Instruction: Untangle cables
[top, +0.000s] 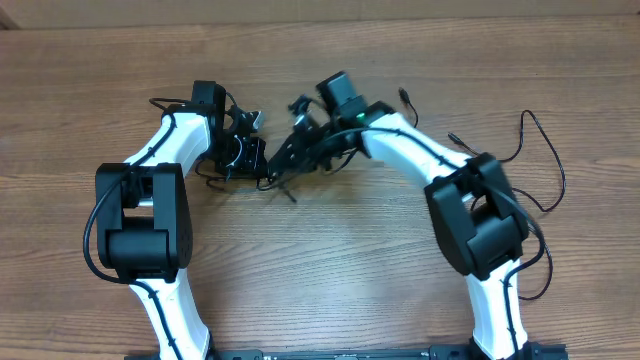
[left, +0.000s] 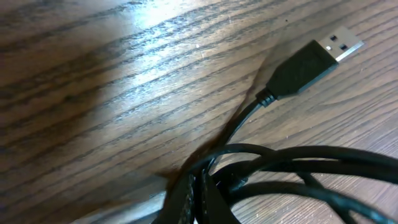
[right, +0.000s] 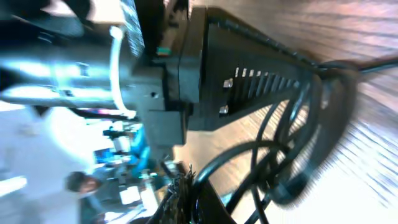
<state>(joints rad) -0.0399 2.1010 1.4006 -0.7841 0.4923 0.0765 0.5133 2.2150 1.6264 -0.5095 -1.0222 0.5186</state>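
Note:
The cables (top: 277, 178) hang as a small black tangle over the wooden table between my two arms. My left gripper (top: 252, 160) comes in from the left and my right gripper (top: 287, 158) from the right, both down in the tangle. In the left wrist view a USB plug (left: 313, 61) lies flat, its cord running into the cable loops (left: 292, 162); my left gripper (left: 200, 202) is shut on strands there. In the right wrist view my right gripper (right: 194, 200) is shut on a looping cable (right: 273, 155), with the other arm's finger (right: 255, 84) close above.
A thin black cord (top: 545, 150) loops on the table beside the right arm. Small plug ends (top: 405, 97) lie behind that arm. The two arm bases (top: 140, 225) stand towards the table's front edge.

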